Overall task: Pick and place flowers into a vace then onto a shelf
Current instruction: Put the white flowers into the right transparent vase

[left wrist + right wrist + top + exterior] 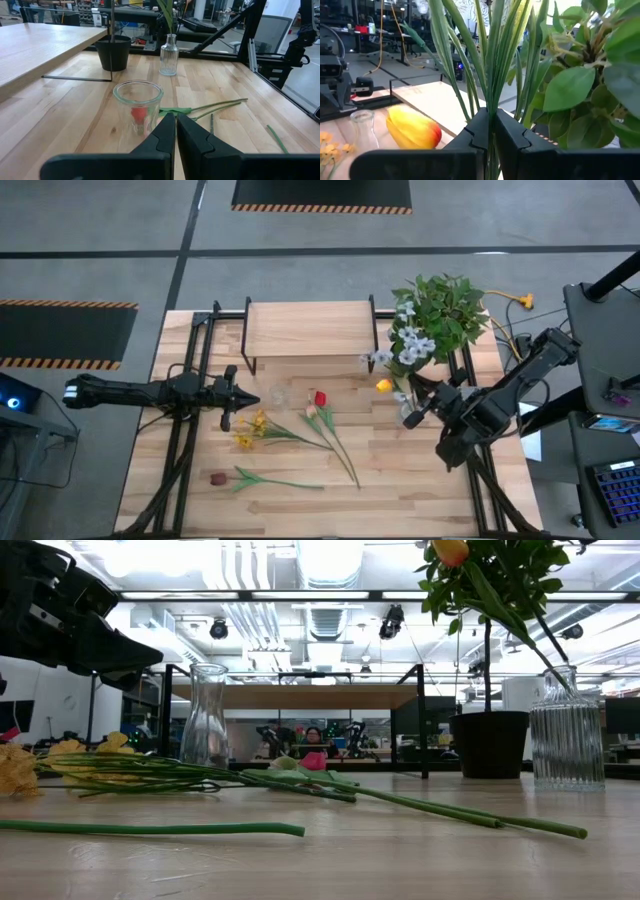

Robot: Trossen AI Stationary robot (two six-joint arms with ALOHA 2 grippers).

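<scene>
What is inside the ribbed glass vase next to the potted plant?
The green stem of the yellow flower runs down into the neck of the ribbed vase. The ribbed glass hides how deep the stem reaches.

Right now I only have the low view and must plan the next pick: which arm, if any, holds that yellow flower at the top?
Observer: Neither; the right gripper is shut on the pale flowers' stems, beside the potted plant.
Operator: And the left one?
Observer: The left gripper is shut and empty, pointing at the clear vase.
Operator: Which flowers lie loose?
Observer: A red flower, yellow ones and a maroon one lie on the table.
</scene>
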